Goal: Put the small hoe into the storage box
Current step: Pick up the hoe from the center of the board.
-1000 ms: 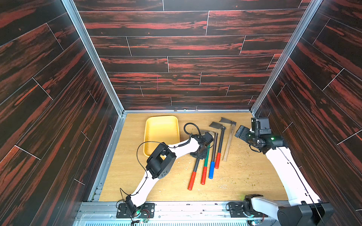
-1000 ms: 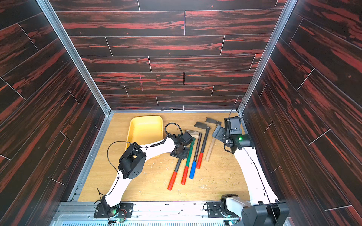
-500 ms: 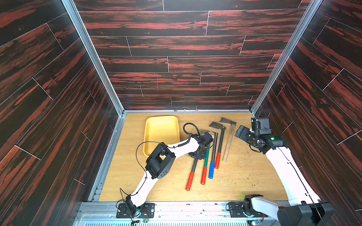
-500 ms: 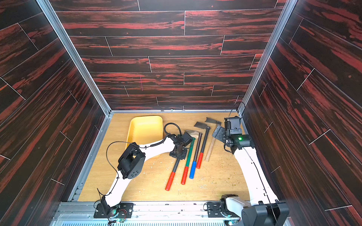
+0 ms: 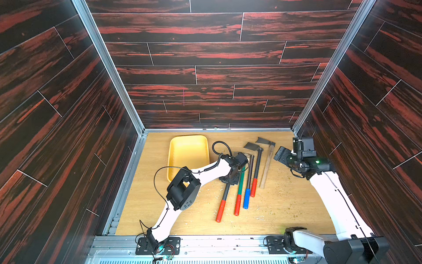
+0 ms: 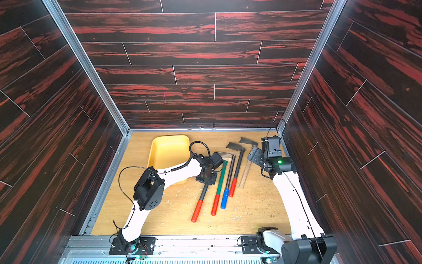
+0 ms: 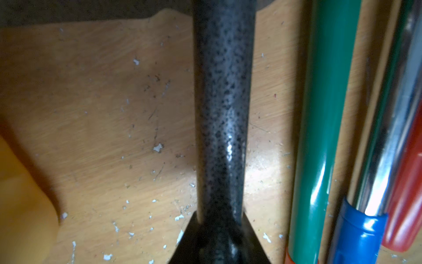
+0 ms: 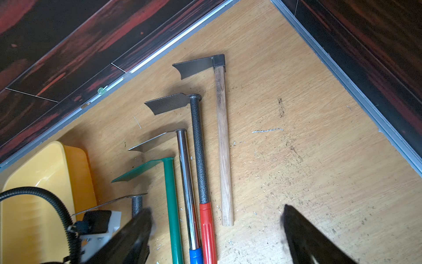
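Observation:
My left gripper (image 5: 230, 181) (image 6: 206, 178) (image 7: 220, 240) is shut on the dark speckled shaft (image 7: 222, 102) of the small hoe (image 5: 221, 209) (image 6: 196, 211), the leftmost hoe in the row, which has a red grip. Its thin blade (image 8: 109, 203) shows behind the left wrist, beside the storage box. The storage box (image 5: 188, 148) (image 6: 169, 146) (image 8: 45, 171) is a yellow tray at the back left with nothing in it. My right gripper (image 5: 279, 154) (image 6: 254, 156) (image 8: 217, 210) hangs open at the right, near the hoe heads, holding nothing.
To the right of the held hoe lie a green-shafted hoe (image 5: 240, 188), a chrome hoe with a blue grip (image 5: 247, 197), a speckled hoe with a red grip (image 5: 255, 176) and a wooden-handled hoe (image 5: 266, 168). Dark panel walls enclose the table (image 5: 285, 201).
The held hoe's red end has swung a little to the left, away from the green hoe. The right arm has stayed still.

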Controlling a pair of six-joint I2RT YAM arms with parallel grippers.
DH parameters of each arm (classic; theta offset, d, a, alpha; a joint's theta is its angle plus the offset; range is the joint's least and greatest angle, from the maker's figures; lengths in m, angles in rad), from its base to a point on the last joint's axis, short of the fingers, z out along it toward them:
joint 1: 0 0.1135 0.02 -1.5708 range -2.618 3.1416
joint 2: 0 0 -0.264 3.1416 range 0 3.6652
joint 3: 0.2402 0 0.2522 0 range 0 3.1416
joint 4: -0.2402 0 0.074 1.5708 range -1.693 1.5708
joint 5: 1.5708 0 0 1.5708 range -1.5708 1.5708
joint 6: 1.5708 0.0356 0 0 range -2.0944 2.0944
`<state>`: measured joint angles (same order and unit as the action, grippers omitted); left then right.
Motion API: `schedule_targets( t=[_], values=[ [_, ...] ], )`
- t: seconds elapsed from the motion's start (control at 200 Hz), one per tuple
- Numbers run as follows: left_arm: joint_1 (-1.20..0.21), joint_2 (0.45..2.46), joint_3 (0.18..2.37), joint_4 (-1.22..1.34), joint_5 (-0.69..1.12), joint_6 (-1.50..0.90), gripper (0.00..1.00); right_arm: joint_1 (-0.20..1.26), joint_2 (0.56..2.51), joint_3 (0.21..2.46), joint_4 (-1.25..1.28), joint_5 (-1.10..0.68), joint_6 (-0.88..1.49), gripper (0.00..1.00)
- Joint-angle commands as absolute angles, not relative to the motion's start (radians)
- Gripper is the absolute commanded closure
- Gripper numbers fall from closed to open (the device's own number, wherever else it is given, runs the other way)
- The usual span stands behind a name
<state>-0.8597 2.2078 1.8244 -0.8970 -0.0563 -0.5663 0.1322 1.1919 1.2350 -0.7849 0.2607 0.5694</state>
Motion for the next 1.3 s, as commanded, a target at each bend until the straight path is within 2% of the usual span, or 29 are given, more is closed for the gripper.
schedule_targets(
  t=[0.0, 0.641, 1.293],
  values=[
    [-0.865, 2.112, 1.887, -0.944, -0.098, -0.568, 0.9, 0.127, 1.196, 1.242, -0.785, 0.255, 0.582, 0.08],
    [-0.857, 2.137, 2.084, -1.072, -0.126, -0.527, 0.9, 0.127, 1.195, 1.239, -0.783, 0.253, 0.583, 0.08],
    [-0.725, 2.126, 2.186, -1.13, -0.124, -0.495, 0.9, 0.127, 1.196, 1.23, -0.772, 0.252, 0.581, 0.08]
  ],
)
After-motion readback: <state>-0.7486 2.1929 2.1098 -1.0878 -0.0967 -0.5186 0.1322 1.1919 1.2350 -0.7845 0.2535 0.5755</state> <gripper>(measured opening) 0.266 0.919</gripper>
